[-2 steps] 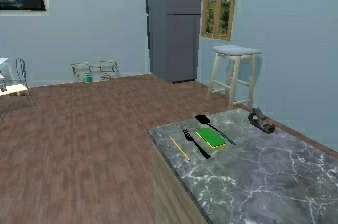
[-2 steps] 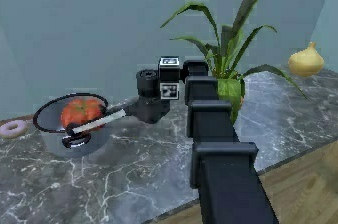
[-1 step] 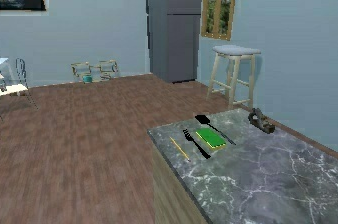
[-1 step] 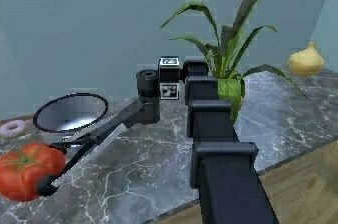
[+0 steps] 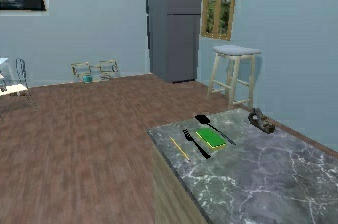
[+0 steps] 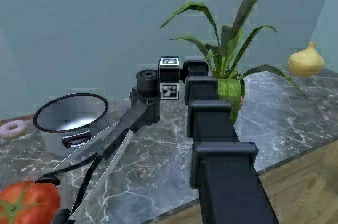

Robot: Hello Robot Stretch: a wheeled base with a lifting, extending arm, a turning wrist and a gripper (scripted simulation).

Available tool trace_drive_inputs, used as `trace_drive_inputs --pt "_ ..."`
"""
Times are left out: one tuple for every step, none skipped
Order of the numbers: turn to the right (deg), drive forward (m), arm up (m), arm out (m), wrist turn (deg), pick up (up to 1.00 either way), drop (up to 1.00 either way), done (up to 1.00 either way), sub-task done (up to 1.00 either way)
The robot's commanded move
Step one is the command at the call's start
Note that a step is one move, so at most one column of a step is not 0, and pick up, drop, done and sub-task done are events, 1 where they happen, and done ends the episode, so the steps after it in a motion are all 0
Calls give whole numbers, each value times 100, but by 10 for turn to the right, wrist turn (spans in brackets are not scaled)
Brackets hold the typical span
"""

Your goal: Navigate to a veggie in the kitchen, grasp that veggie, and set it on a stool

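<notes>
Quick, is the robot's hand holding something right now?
Gripper: it cannot be told whether it holds anything; its far end is near the red tomato, which lies on the marble counter.

Marble counter [image 5: 277, 180] at lower right — green flat item [image 5: 209, 137] on top; white stool [image 5: 234, 52] beyond, right of grey fridge [image 5: 173, 40].

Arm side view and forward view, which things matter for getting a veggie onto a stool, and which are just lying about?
Job: round red tomato; gripper; pale wooden stool.
Lying about: light grey round pot; pink ring doughnut; leafy potted plant; yellow bulb, perhaps another veggie; grey fridge.
</notes>
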Motion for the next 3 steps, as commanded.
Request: trace_drive_inputs --pt "0 0 0 -22 0 0 0 0 0" --pt "-450 0 0 0 0 0 0 0 0" --pt "-450 0 0 0 0 0 0 0 0"
